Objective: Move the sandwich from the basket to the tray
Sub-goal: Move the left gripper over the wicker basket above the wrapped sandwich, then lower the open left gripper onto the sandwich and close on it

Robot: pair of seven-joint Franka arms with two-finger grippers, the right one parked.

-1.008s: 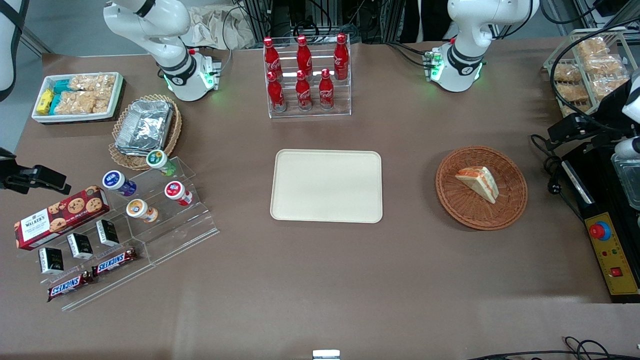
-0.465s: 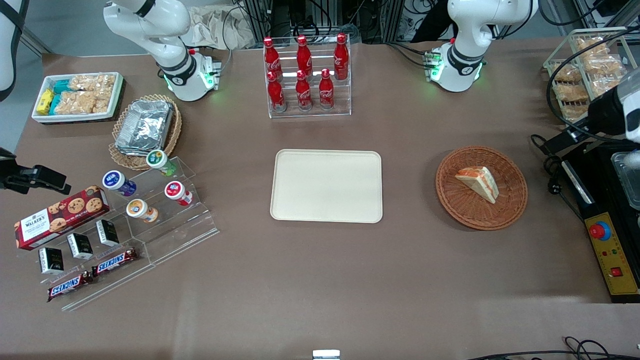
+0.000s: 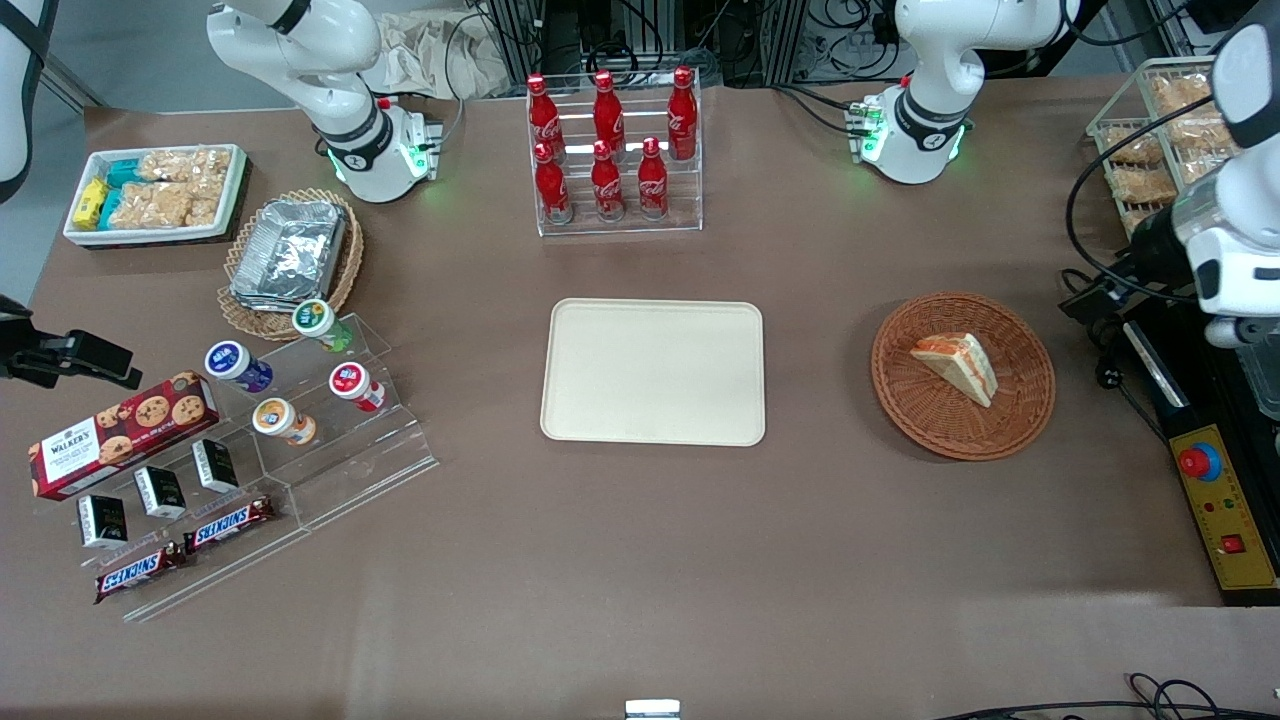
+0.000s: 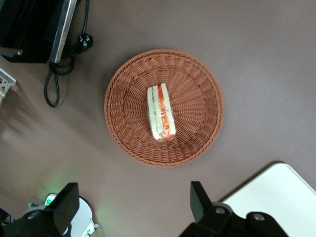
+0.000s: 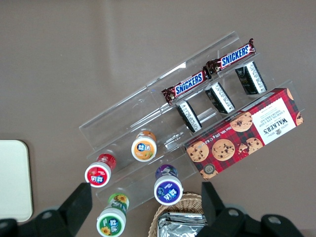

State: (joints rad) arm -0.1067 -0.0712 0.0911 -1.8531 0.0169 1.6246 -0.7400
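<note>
- While nothing is yet grasped, the gripper (image 4: 133,212) hangs high above the desk (image 3: 640,560), its two fingers spread wide apart and empty, each dark fingertip (image 4: 66,205) showing separately in the wrist view.
- Sandwich (image 4: 161,111): one triangular wedge, lying on its side at the middle of the basket (image 4: 200,94), cut edge with orange-red and green layers turned upward toward the wrist camera.
- Basket, front view (image 3: 1025,410): reddish-brown wicker, on the desk toward the working arm's end, well apart from the tray (image 3: 652,372).
- Key relation: sandwich lies below the gripper and offset from the gap between the fingers, toward the basket's centre; the wrist sits over the basket's edge, on the side nearest the arm's base.
- Long axis: sandwich runs roughly crosswise to the line joining the fingers, so, by judgement, the fingers could close across its short width with little wrist turn.
- Next move, judged: shift over the wedge, then descend.
</note>
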